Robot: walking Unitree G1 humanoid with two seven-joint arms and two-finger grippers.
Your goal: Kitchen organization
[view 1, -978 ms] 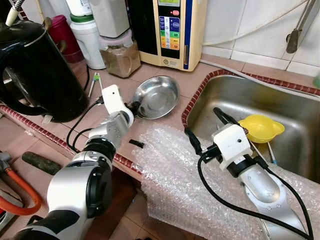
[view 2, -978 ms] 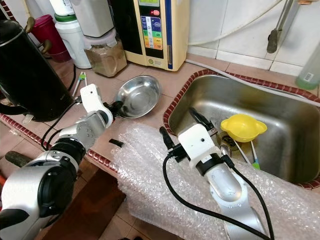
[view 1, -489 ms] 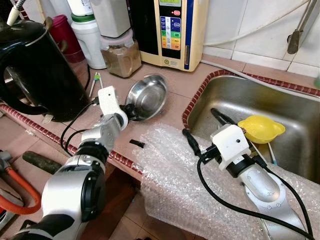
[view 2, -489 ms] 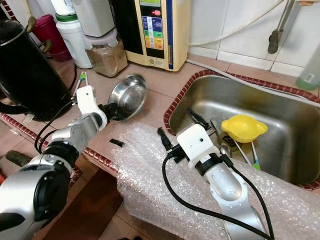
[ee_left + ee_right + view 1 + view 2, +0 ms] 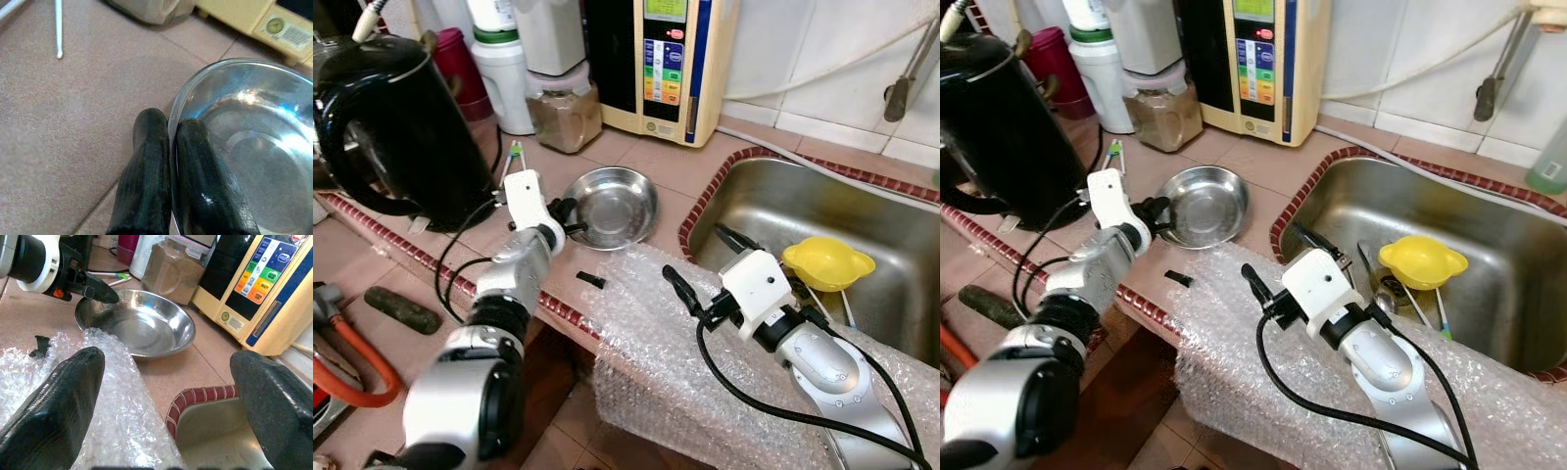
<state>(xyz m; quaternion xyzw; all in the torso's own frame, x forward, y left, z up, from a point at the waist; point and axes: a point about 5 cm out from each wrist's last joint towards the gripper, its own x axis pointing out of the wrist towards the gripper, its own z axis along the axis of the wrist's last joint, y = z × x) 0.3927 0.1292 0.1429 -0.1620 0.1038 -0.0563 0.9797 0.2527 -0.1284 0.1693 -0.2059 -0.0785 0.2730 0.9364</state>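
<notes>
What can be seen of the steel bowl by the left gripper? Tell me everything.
The steel bowl is a shallow, round, shiny metal dish with a thin rim and a flat bottom, empty inside. It sits flat on the reddish tiled counter, between the sink and the black kettle, in front of a jar of brown powder. The left gripper is shut on its rim, one finger inside, one outside. Bubble wrap lies just beside it.

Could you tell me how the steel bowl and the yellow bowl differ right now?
The steel bowl is shiny metal, wide and shallow; the yellow bowl is matte and smaller. The steel bowl sits on the counter, its rim pinched by the left gripper; the yellow bowl lies untouched in the sink. Both are round.
</notes>
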